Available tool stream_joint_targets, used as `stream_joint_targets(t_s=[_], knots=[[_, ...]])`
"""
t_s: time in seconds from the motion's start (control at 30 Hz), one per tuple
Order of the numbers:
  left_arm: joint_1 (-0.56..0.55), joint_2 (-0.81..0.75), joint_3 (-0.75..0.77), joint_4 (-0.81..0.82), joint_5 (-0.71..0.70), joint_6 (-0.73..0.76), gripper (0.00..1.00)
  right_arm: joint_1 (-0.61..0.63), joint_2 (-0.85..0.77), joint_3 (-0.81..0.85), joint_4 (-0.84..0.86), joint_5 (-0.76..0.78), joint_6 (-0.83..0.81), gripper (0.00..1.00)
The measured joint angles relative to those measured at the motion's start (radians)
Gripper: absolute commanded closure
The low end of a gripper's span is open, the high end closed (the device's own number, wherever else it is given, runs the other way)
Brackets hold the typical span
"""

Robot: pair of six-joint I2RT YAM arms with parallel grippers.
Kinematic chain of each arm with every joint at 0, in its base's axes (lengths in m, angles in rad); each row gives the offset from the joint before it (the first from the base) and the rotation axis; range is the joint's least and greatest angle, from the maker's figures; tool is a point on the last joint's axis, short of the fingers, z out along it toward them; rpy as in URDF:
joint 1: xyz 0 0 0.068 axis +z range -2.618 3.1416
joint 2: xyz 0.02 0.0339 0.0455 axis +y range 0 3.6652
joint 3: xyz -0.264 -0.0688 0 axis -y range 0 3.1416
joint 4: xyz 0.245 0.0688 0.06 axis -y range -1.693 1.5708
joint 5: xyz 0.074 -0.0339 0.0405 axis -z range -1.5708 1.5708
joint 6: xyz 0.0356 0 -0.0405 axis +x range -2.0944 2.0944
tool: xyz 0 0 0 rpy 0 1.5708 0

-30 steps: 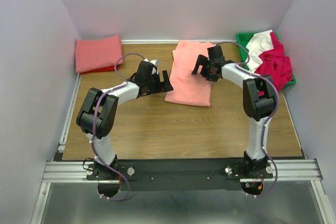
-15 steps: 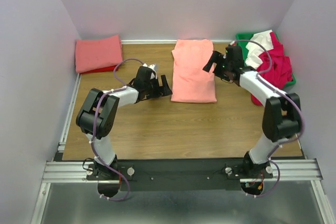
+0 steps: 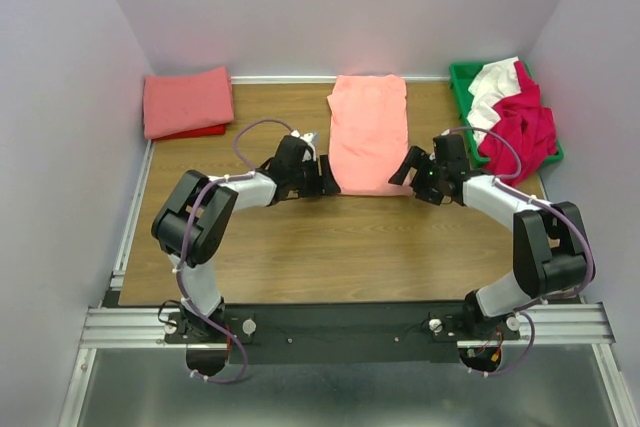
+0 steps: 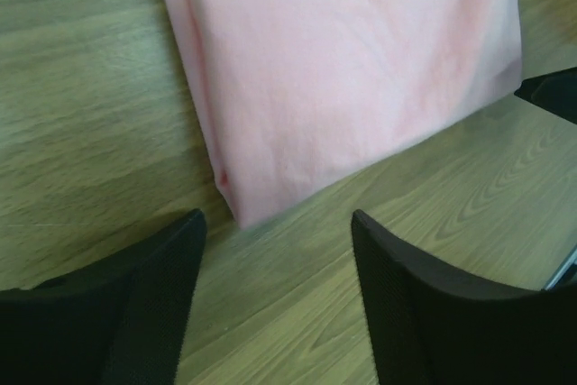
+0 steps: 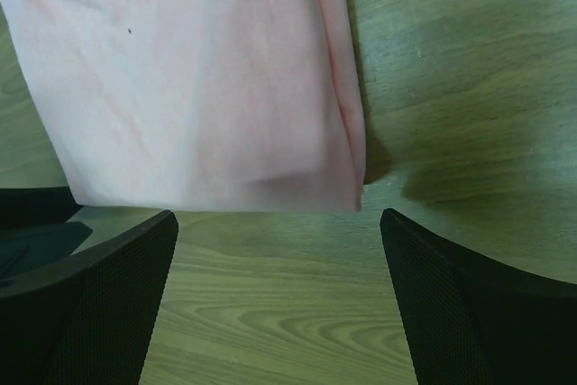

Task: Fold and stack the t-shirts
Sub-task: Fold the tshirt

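Clearly, the salmon-pink t-shirt lay as a long folded strip across the middle of the tabletop, with its far end close to the far edge and its near end about halfway toward the near edge. You had the left gripper partly open at the strip's near left corner and the right gripper spread wide at its near right corner. Neither was holding anything. In both wrist views the cloth corner sat roughly level with the fingertips, hardly inside the opening. Had you closed from there, I judge the fingers could have caught only the hem or missed it altogether. The strip's side edges looked several layers thick, so a shallow pinch might have lifted the top layer alone and let the lengthwise fold fall open. On the right, the corner lay nearer one finger than the other, which could have let it slide out sideways. If one side had gripped and the other had missed, the shirt would probably have skewed as it was carried over. Further out, the folded stack waited at the far left corner. The green bin at the far right corner held loose shirts spilling over its rim, close enough to your right arm that a wide swing might have snagged them.
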Motion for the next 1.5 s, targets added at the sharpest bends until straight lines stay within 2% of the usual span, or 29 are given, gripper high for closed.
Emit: stream_joint_targets(t_s=[0.1, 0.17, 0.23, 0.3, 0.33, 0.37, 0.43, 0.5, 0.53, 0.57, 0.63, 0.67, 0.7, 0.77, 0.83, 0.87, 0.97, 1.17, 1.37, 1.5], knots=[[-0.004, 0.017, 0.000, 0.000, -0.001, -0.007, 0.54, 0.000, -0.005, -0.022, 0.004, 0.002, 0.010, 0.05], [-0.002, 0.024, 0.000, 0.002, -0.004, -0.010, 0.54, 0.000, -0.005, -0.035, 0.004, 0.003, 0.017, 0.08], [0.002, 0.029, -0.001, 0.005, -0.003, -0.017, 0.60, 0.000, -0.003, -0.045, 0.004, 0.005, 0.019, 0.11], [0.003, 0.032, -0.001, 0.006, -0.006, -0.018, 0.78, 0.000, 0.004, -0.050, 0.005, 0.008, 0.023, 0.12], [0.003, 0.035, -0.001, 0.005, -0.008, -0.015, 0.84, 0.000, 0.009, -0.050, 0.005, 0.014, 0.024, 0.13], [0.003, 0.039, -0.001, 0.005, -0.009, -0.014, 0.86, 0.000, 0.014, -0.050, 0.008, 0.019, 0.025, 0.18], [0.003, 0.050, -0.001, 0.011, -0.009, -0.023, 0.86, 0.000, 0.023, -0.050, 0.019, 0.032, 0.028, 0.21], [0.003, 0.053, 0.000, 0.016, -0.009, -0.025, 1.00, 0.000, 0.030, -0.049, 0.031, 0.037, 0.031, 0.30], [0.003, 0.055, 0.003, 0.015, -0.008, -0.024, 1.00, 0.000, 0.033, -0.049, 0.032, 0.040, 0.034, 0.34], [0.003, 0.059, 0.006, 0.016, -0.008, -0.026, 1.00, 0.000, 0.038, -0.047, 0.037, 0.044, 0.034, 0.43], [0.003, 0.066, 0.016, 0.017, -0.006, -0.025, 1.00, 0.000, 0.050, -0.045, 0.045, 0.050, 0.039, 0.51], [0.003, 0.068, 0.018, 0.017, -0.006, -0.025, 1.00, 0.000, 0.057, -0.044, 0.047, 0.053, 0.037, 0.66], [0.003, 0.068, 0.018, 0.019, -0.007, -0.025, 1.00, -0.001, 0.062, -0.044, 0.049, 0.053, 0.038, 0.72], [0.003, 0.068, 0.018, 0.019, -0.009, -0.025, 1.00, -0.001, 0.070, -0.044, 0.052, 0.056, 0.042, 0.78], [0.003, 0.068, 0.018, 0.022, -0.018, -0.024, 1.00, -0.001, 0.084, -0.040, 0.054, 0.062, 0.040, 0.91], [0.003, 0.068, 0.018, 0.024, -0.023, -0.024, 1.00, -0.001, 0.089, -0.036, 0.055, 0.064, 0.042, 0.94], [0.002, 0.067, 0.013, 0.032, -0.029, -0.025, 1.00, -0.001, 0.099, -0.031, 0.061, 0.060, 0.040, 1.00], [0.002, 0.011, -0.072, 0.076, -0.048, -0.030, 1.00, -0.001, 0.070, -0.072, 0.076, 0.022, 0.039, 0.99], [-0.022, -0.157, -0.270, 0.082, -0.091, -0.058, 1.00, 0.008, -0.073, -0.200, 0.058, -0.076, 0.043, 1.00], [-0.077, -0.308, -0.406, 0.060, -0.127, -0.093, 1.00, 0.041, -0.237, -0.289, -0.014, -0.143, 0.042, 1.00]])
